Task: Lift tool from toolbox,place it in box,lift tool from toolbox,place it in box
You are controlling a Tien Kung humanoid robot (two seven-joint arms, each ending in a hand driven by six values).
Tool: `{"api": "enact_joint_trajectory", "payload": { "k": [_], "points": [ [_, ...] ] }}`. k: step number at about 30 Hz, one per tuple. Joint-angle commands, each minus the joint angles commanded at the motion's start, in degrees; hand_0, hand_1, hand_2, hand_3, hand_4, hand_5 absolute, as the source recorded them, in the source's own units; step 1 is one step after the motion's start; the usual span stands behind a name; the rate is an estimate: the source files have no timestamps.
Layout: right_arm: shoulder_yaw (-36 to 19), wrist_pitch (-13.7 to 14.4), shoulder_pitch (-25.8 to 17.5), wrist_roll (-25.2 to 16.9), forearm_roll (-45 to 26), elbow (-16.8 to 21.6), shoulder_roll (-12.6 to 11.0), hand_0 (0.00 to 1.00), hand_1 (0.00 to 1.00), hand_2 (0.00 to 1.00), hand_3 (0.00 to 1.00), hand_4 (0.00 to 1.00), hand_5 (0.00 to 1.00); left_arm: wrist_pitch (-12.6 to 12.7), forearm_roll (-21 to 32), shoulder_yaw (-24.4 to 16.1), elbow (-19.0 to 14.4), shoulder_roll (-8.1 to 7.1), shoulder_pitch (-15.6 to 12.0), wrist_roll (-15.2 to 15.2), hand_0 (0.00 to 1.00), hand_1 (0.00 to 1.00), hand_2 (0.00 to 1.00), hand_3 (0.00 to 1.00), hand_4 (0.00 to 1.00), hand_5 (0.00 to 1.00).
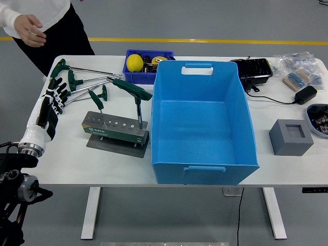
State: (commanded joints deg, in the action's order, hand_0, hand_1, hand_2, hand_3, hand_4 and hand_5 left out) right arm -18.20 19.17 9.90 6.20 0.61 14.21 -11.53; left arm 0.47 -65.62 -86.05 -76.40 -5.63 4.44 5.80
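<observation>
A grey tool stand (117, 129) sits on the table left of a large blue box (202, 120). Two green T-handle wrenches stand upright in the stand, one at the left (97, 100) and one at the right (134, 92). Several more green T-handle wrenches (77, 79) lie on the table behind the stand. The blue box holds nothing. My left hand (54, 97) hovers at the table's left edge, left of the stand, fingers spread and holding nothing. My right arm is out of view.
A small blue bin (134, 76) with a yellow ball (135, 62) stands behind the box. A black tray (253, 69), a cabled black adapter (305, 95), a grey foam block (290, 137) and bagged parts (300, 66) lie right. A person (31, 28) stands at the far left.
</observation>
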Motion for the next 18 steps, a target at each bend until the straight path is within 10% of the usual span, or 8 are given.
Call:
{"api": "enact_joint_trajectory", "payload": {
  "k": [18],
  "points": [
    [0.2,0.0,0.3,-0.1,-0.4,0.0,-0.1,0.678,0.644,0.713,0.554,0.784,0.723,0.4,-0.8,-0.3,-0.1,0.04,0.1,0.1,0.998,0.998,0.998,0.998,0.97,0.998]
  ]
}}
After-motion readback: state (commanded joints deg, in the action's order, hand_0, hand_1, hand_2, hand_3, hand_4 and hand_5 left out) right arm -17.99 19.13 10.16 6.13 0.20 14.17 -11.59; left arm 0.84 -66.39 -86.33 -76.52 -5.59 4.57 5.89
